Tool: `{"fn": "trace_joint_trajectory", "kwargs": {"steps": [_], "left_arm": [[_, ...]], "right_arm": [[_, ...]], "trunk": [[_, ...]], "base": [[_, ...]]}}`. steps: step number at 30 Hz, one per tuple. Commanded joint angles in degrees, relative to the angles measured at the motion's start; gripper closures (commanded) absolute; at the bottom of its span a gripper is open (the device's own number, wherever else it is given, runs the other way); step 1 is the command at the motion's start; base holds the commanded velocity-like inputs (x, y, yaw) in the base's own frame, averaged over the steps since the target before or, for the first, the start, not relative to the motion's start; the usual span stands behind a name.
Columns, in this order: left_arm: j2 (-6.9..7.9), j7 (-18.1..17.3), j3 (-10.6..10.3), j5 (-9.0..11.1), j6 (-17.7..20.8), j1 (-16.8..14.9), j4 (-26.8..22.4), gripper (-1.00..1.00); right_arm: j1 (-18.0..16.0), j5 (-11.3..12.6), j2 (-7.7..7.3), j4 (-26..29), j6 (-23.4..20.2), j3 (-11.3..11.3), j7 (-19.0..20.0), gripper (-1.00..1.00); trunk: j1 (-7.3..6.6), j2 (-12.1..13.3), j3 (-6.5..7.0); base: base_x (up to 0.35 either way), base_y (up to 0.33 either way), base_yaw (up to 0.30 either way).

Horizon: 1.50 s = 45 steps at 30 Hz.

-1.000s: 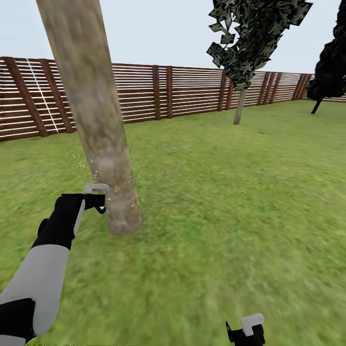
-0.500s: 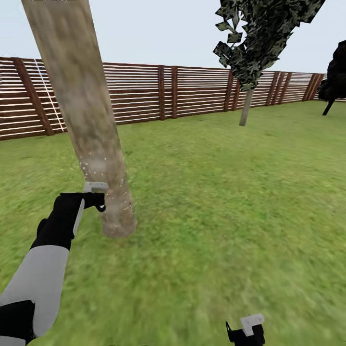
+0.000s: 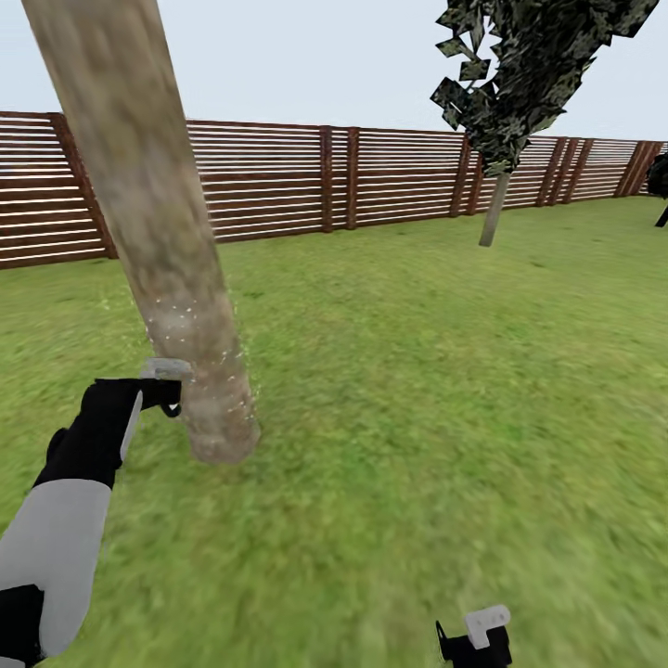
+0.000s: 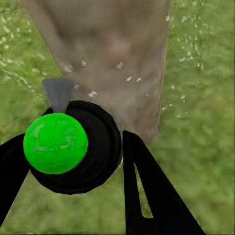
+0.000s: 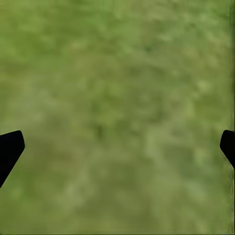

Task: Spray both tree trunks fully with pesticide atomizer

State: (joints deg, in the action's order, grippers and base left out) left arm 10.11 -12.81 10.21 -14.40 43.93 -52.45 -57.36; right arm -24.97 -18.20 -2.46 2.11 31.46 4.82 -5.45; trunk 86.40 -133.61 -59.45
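My left gripper point(image 4: 73, 161) clamps the pesticide atomizer point(image 4: 73, 147), top now green, aimed at the near tree trunk point(image 3: 172, 269) low on the lawn point(image 3: 417, 371); white specks dot the bark. Right gripper point(image 5: 117, 147) spread wide over grass.

- We stand in a fenced garden under open sky.
- We see lawn point(image 3: 417, 390), a slatted wooden fence point(image 3: 278, 176) and trees point(image 3: 162, 232).

Green lawn point(image 3: 417, 390) fills the ground. Brown horizontal-slat wooden fence point(image 3: 353, 176) runs from 10 to 2 o'clock. Pale overcast sky point(image 3: 306, 56) above, with even daylight.
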Motion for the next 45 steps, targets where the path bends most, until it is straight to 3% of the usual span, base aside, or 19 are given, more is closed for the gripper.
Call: {"fn": "trace_joint_trajectory", "kwargs": {"steps": [1, 3, 5, 6, 8, 10, 12, 15, 20, 22, 25, 28, 29, 31, 33, 35, 37, 40, 45], "left_arm": [[0.48, 0.1, -0.1, 1.2, 0.0, 0.8, 0.5, 1.00], [0.16, 0.3, -0.3, 1.3, 0.0, 2.0, 0.7, 1.00], [-2.65, 0.4, -0.3, 1.1, -0.1, 2.7, 0.7, 1.00], [-2.88, 0.4, -0.1, 1.1, -0.1, 2.7, 0.8, 1.00], [-2.21, 0.5, 1.3, 1.0, -0.1, 2.9, 1.4, 1.00], [0.65, 0.3, 5.3, 1.0, -0.4, 3.0, 3.5, 1.00], [1.71, 0.3, 6.3, 0.9, -0.6, 3.0, 5.2, 1.00], [0.71, 0.5, 6.1, 0.9, -1.3, 3.0, 8.6, 1.00], [-4.00, 0.4, 4.9, 0.8, -2.0, 3.0, 10.7, 1.00], [-3.61, 0.4, 4.6, 0.7, -2.0, 3.0, 10.8, 1.00], [0.02, 0.4, 4.3, 0.6, -2.1, 4.1, 11.1, 1.00], [-0.17, 0.4, 3.5, 0.8, -2.1, 5.2, 11.1, 1.00], [-0.37, 0.5, 1.8, 0.9, -2.1, 5.3, 11.0, 1.00], [-2.41, 0.5, 0.6, 0.7, -2.0, 5.3, 11.0, 1.00], [-2.42, 0.5, 0.8, 0.7, -2.0, 5.3, 11.0, 1.00], [0.46, 0.5, 1.4, 0.8, -2.0, 5.7, 11.2, 1.00], [1.47, 0.5, 1.7, 0.8, -2.0, 6.1, 11.5, 1.00], [0.82, 0.8, 1.7, 1.1, -2.0, 6.2, 11.5, 1.00], [-2.57, 2.7, 1.5, 1.3, -2.1, 6.1, 10.6, 1.00]], "right_arm": [[0.0, 0.0, 0.00, 0.0, 0.0, 0.0, 0.0, -1.00], [0.0, 0.0, 0.00, 0.0, 0.0, 0.0, 0.0, -1.00], [0.0, 0.0, 0.00, 0.0, 0.0, 0.0, 0.0, -1.00], [0.0, 0.0, 0.00, 0.0, 0.0, 0.0, 0.0, -1.00], [0.0, 0.0, 0.00, 0.0, 0.0, 0.0, 0.0, -1.00], [0.0, 0.0, 0.00, 0.0, 0.0, 0.0, 0.0, -1.00], [0.0, 0.0, 0.00, 0.0, 0.0, 0.0, 0.0, -1.00], [0.0, 0.0, 0.00, 0.0, 0.0, 0.0, 0.0, -1.00], [0.0, 0.0, 0.00, 0.0, 0.0, 0.0, 0.0, -1.00], [0.0, 0.0, 0.00, 0.0, 0.0, 0.0, 0.0, -1.00], [0.0, 0.0, 0.00, 0.0, 0.0, 0.0, 0.0, -1.00], [0.0, 0.0, 0.00, 0.0, 0.0, 0.0, 0.0, -1.00], [0.0, 0.0, 0.00, 0.0, 0.0, 0.0, 0.0, -1.00], [0.0, 0.0, 0.00, 0.0, 0.0, 0.0, 0.0, -1.00], [0.0, 0.0, 0.00, 0.0, 0.0, 0.0, 0.0, -1.00], [0.0, 0.0, 0.00, 0.0, 0.0, 0.0, 0.0, -1.00], [0.0, 0.0, 0.00, 0.0, 0.0, 0.0, 0.0, -1.00], [0.0, 0.0, 0.00, 0.0, 0.0, 0.0, 0.0, -1.00], [0.0, 0.0, 0.00, 0.0, 0.0, 0.0, 0.0, -1.00]], "trunk": [[0.00, 0.0, 0.00], [0.00, 0.0, 0.00], [0.00, 0.0, 0.00], [0.00, 0.0, 0.00], [0.00, 0.0, 0.00], [0.00, 0.0, 0.00], [0.00, 0.0, 0.00], [0.00, 0.0, 0.00], [0.00, 0.0, 0.00], [0.00, 0.0, 0.00], [0.00, 0.0, 0.00], [0.00, 0.0, 0.00], [0.00, 0.0, 0.00], [0.00, 0.0, 0.00], [0.00, 0.0, 0.00], [0.00, 0.0, 0.00], [0.00, 0.0, 0.00], [0.00, 0.0, 0.00], [0.00, 0.0, 0.00]], "base": [[0.176, -0.231, 0.000], [0.080, -0.253, 0.000], [0.010, -0.270, 0.000], [-0.037, -0.272, 0.000], [-0.075, -0.273, 0.000], [-0.064, -0.254, 0.000], [0.007, -0.163, 0.096], [0.138, -0.040, 0.245], [0.019, -0.002, 0.274], [0.001, 0.000, 0.232], [0.066, -0.048, 0.060], [0.186, -0.184, 0.004], [0.156, -0.230, 0.001], [0.144, -0.239, 0.000], [0.175, -0.225, 0.000], [0.231, -0.186, 0.000], [0.139, -0.227, 0.000], [0.024, -0.264, 0.000], [0.001, -0.272, 0.178]]}}
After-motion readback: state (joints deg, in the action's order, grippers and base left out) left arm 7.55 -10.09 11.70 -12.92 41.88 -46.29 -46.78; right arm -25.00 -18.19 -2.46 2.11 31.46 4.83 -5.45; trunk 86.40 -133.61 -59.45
